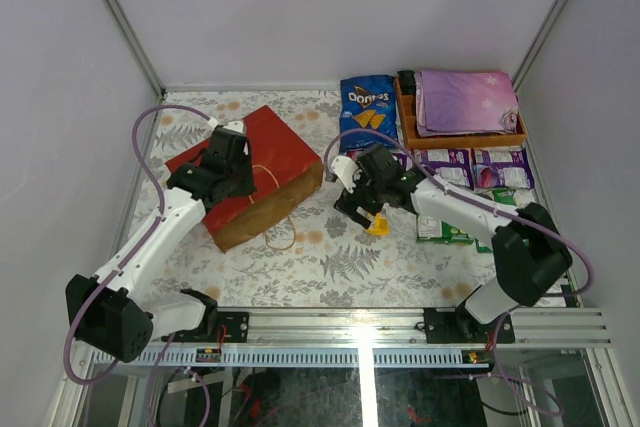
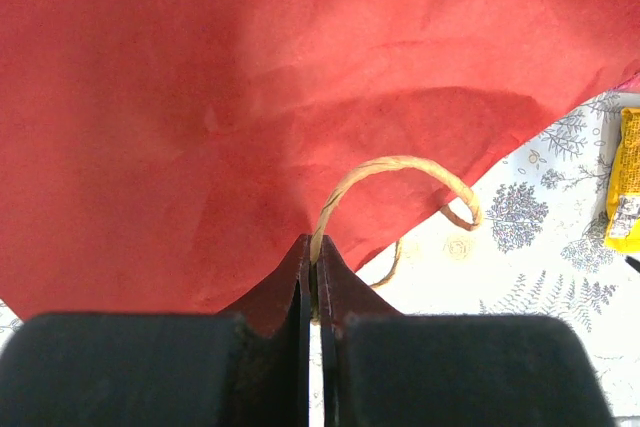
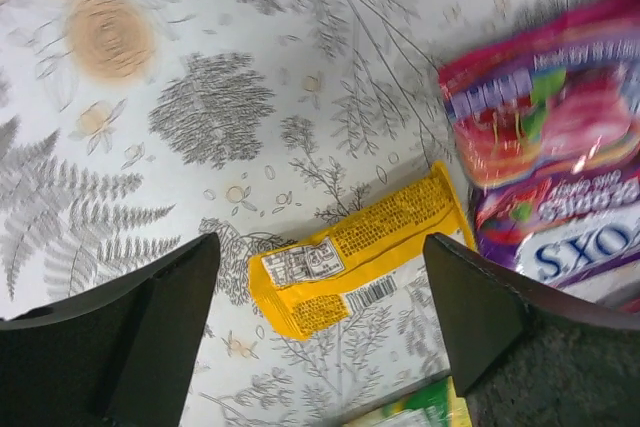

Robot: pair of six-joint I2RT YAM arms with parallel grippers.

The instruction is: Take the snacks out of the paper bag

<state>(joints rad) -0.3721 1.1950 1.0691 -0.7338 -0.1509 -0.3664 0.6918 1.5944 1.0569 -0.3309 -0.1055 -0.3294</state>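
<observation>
red paper bag (image 1: 280, 150), yellow packet (image 3: 355, 262), fern-print tablecloth (image 1: 330, 259)

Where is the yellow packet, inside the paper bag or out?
Out: the yellow packet lies flat on the table under the open right gripper, apart from the paper bag.

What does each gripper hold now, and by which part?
The left gripper pinches the paper bag by its tan loop handle. The right gripper is open above the yellow packet, holding nothing.
</observation>
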